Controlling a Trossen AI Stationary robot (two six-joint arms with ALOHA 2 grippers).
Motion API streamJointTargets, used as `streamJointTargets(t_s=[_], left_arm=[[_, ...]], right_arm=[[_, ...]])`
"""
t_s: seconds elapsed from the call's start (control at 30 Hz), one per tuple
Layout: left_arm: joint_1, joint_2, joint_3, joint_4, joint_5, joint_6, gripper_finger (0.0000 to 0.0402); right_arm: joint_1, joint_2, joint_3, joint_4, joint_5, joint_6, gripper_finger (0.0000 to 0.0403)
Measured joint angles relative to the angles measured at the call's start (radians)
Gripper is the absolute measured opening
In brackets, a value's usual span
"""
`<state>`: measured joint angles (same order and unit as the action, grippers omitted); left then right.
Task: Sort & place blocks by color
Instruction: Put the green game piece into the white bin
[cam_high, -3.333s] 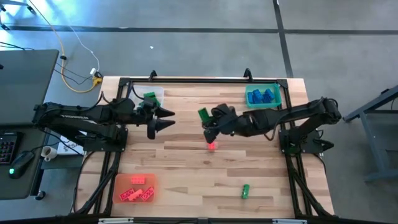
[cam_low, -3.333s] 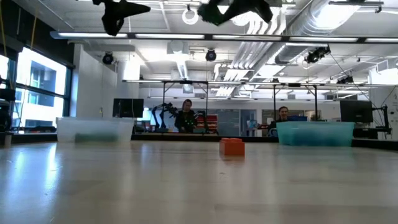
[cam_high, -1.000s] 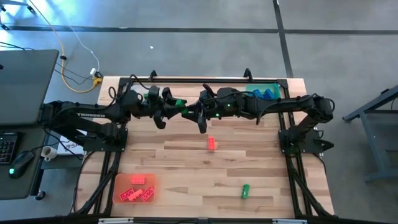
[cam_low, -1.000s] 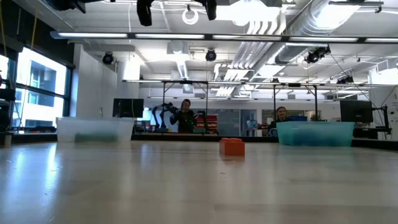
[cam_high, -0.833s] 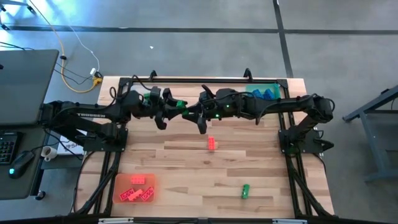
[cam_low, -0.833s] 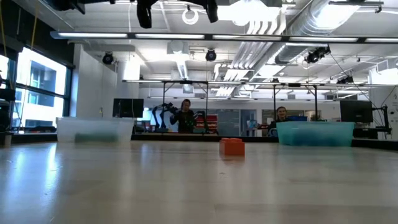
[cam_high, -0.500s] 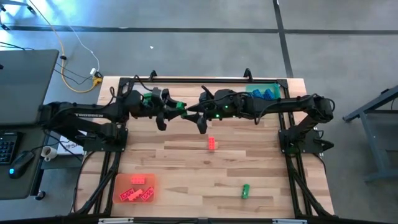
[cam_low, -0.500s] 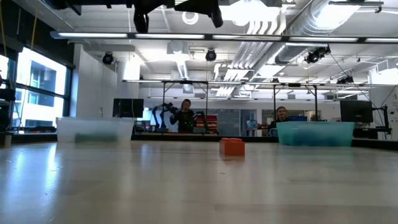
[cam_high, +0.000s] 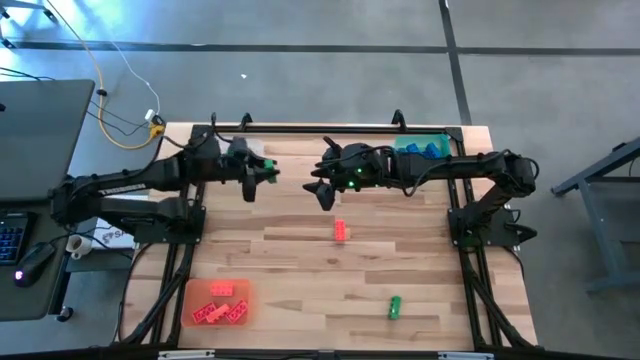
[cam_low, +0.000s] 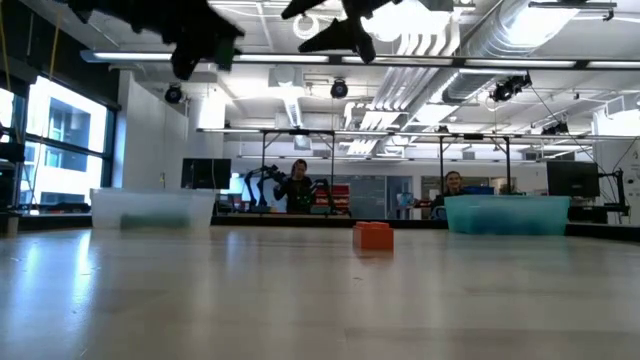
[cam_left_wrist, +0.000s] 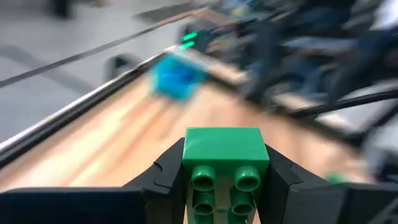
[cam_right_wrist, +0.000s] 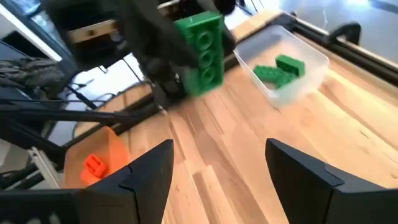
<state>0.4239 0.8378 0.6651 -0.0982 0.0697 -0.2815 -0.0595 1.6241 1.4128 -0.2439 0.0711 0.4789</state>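
My left gripper (cam_high: 266, 171) is shut on a green brick (cam_left_wrist: 225, 146) high above the table's far left part, beside the clear tray (cam_right_wrist: 287, 70) that holds green bricks. The brick also shows in the right wrist view (cam_right_wrist: 200, 43). My right gripper (cam_high: 318, 186) is open and empty in the air at the far middle, facing the left one; its fingers (cam_right_wrist: 149, 168) stand wide apart. A red brick (cam_high: 341, 230) lies on the table's middle, and a green brick (cam_high: 395, 306) lies near the front. My left gripper pinches the green brick's two opposite sides (cam_left_wrist: 189, 155) between its two fingers (cam_left_wrist: 163, 175). The fingers lie level and point toward the table's right. The brick is lifted clear of the table, its free end sticking out past the fingertips.
An orange tray (cam_high: 192, 300) with red bricks sits at the near left. A teal tray (cam_high: 446, 150) with blue bricks sits at the far right. A black frame runs along the table's edges. People sit in the room beyond the table (cam_low: 298, 186).
My left gripper has drawn back toward the table's left edge with the green brick. A moment ago the brick stood between both grippers at the far middle; now it is clear of my right gripper, which has stayed about where it was.
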Motion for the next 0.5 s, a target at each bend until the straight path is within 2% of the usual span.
streamJointTargets(t_s=[0.17,0.23,0.5], left_arm=[[0.1,-0.006,0.0,-0.269,-0.185,0.004,0.0109],[0.144,0.004,0.0,-0.323,-0.246,-0.005,0.0109],[0.312,0.101,0.0,-0.387,-0.262,-0.056,0.0109]], right_arm=[[-0.006,0.0,0.0,-0.045,0.026,0.04,0.0241],[-0.006,0.0,0.0,-0.045,0.027,0.04,0.0241],[-0.006,0.0,0.0,-0.044,0.027,0.04,0.0241]])
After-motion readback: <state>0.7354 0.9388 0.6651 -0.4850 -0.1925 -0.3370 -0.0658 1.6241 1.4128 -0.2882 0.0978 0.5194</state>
